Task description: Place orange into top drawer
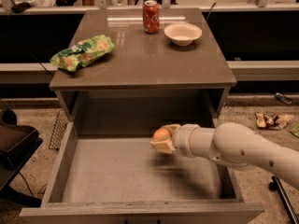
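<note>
So the gripper (163, 143) has its fingers clamped round the orange (161, 134), and it hangs inside the outline of the open top drawer (63, 167), right of middle and toward the back, with the arm reaching in over the right wall. What the drop turns on is straight down: the drawer's bare grey floor looks to lie directly under the fruit, with every wall well apart from it. I'd guess it only needs lowering a touch and letting go, though a round fruit may roll once freed.
</note>
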You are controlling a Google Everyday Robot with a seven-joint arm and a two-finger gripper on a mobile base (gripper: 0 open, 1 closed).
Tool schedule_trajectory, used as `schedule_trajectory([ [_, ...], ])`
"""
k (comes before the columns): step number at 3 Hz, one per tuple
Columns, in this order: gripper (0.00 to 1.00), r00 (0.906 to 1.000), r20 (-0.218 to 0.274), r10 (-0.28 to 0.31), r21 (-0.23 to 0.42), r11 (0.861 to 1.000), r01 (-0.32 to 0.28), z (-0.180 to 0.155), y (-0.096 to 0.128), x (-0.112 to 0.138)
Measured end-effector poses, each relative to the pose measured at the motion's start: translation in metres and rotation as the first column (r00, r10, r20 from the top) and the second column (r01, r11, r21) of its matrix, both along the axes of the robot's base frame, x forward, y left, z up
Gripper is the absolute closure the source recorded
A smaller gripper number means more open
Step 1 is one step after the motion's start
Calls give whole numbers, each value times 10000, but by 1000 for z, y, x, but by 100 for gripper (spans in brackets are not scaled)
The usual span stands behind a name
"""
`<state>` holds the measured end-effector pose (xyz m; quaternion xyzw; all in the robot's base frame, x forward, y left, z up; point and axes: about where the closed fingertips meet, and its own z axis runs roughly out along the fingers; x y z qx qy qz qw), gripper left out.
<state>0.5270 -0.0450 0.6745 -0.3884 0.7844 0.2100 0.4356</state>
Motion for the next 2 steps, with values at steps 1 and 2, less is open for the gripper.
schedule_trajectory([
  [1,97,9983,-476,350,220,9992,-340,-54,35,-3],
  [2,75,9984,-438,362,197,9992,-354,-50,34,-3],
])
